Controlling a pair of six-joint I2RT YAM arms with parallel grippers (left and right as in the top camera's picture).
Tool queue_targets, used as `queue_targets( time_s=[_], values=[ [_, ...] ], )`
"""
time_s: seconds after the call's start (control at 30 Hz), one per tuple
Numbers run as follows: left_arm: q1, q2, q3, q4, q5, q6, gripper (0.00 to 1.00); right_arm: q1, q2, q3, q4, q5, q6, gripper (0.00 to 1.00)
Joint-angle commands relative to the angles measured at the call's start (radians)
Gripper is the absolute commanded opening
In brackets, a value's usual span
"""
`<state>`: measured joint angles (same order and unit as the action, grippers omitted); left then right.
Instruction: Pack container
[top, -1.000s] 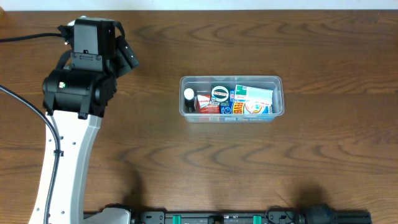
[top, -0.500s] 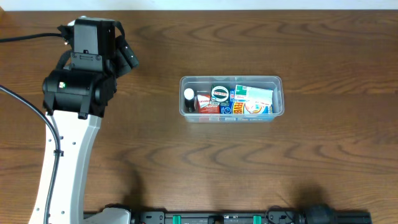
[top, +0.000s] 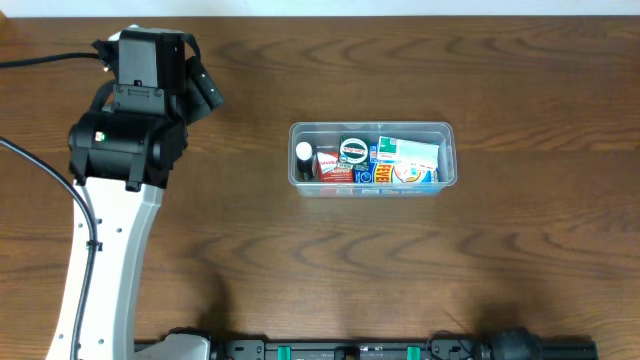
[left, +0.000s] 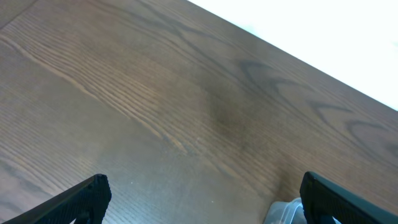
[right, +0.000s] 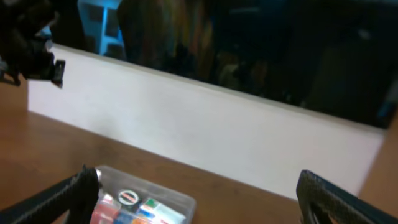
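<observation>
Item: the container (top: 372, 190), a clear, colourless rectangular tub with rounded corners and a raised rim, standing upright and lidless on the wooden bench (top: 500, 260). Contents, packed close: a white-capped bottle (top: 304, 152) at one short end, red packets (top: 330, 166) beside it, a round dark-lidded tin (top: 354, 150) near the middle, and blue-and-white boxes (top: 410, 156) filling the other end. Handling, by judgement: thin moulded plastic, light in itself and only moderately loaded. The walls are likely to flex under a squeeze, and the surface is smooth and probably slippery, though not fragile. Best hold, by judgement: across the two long walls just under the rim, where the lip stiffens the tub and stops it sliding down. A pinch on one wall is harder, since the goods press close to the inside and leave little room for a finger. Lifted from one end it would likely tilt and shift its load. Left tool (left: 205, 203): fingers wide apart and empty over bare bench, well off from the container's bottle end, with one corner of the tub just inside its view. Right tool (right: 199, 200): fingers wide apart and empty, raised above the bench, with the container low in its view near one finger and not touched.
</observation>
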<state>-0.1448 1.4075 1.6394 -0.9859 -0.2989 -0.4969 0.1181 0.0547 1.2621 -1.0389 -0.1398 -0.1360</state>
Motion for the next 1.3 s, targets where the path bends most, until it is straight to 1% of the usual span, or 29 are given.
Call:
queue_targets(
  time_s=[0.0,0.2,0.27,0.43,0.63,0.83,0.93,1.03,1.13,1.27],
  values=[
    [0.003,0.011,0.014,0.0,-0.016,0.006,0.98,0.001,-0.009,-0.132,0.068,-0.026,0.095,0.99],
    [0.003,0.011,0.014,0.0,-0.017,0.006,0.98,0.001,-0.009,-0.373,0.29,-0.026,0.213,0.99],
    [0.003,0.011,0.014,0.0,-0.017,0.006,0.98,0.001,-0.009,-0.474,0.396,-0.026,0.255,0.99],
    [0.003,0.011,0.014,0.0,-0.016,0.006,0.98,0.001,-0.009,-0.643,0.534,-0.014,0.283,0.99],
    [0.003,0.011,0.014,0.0,-0.017,0.006,0.98,0.001,-0.008,-0.834,0.699,0.085,0.331,0.99],
    [0.003,0.011,0.013,0.0,-0.017,0.006,0.98,0.001,-0.006,-0.982,0.833,0.088,0.336,0.99],
    [0.003,0.011,0.013,0.0,-0.016,0.006,0.98,0.001,-0.006,-1.035,0.9,0.092,0.377,0.99],
    [0.003,0.011,0.012,0.0,-0.016,0.006,0.98,0.001,-0.006,-1.086,1.001,0.093,0.413,0.99],
    [0.003,0.011,0.012,0.0,-0.017,0.006,0.98,0.001,-0.006,-1.139,1.095,0.099,0.412,0.99],
    [0.003,0.011,0.012,0.0,-0.017,0.006,0.98,0.001,-0.006,-1.201,1.151,0.099,0.412,0.99]
  ],
)
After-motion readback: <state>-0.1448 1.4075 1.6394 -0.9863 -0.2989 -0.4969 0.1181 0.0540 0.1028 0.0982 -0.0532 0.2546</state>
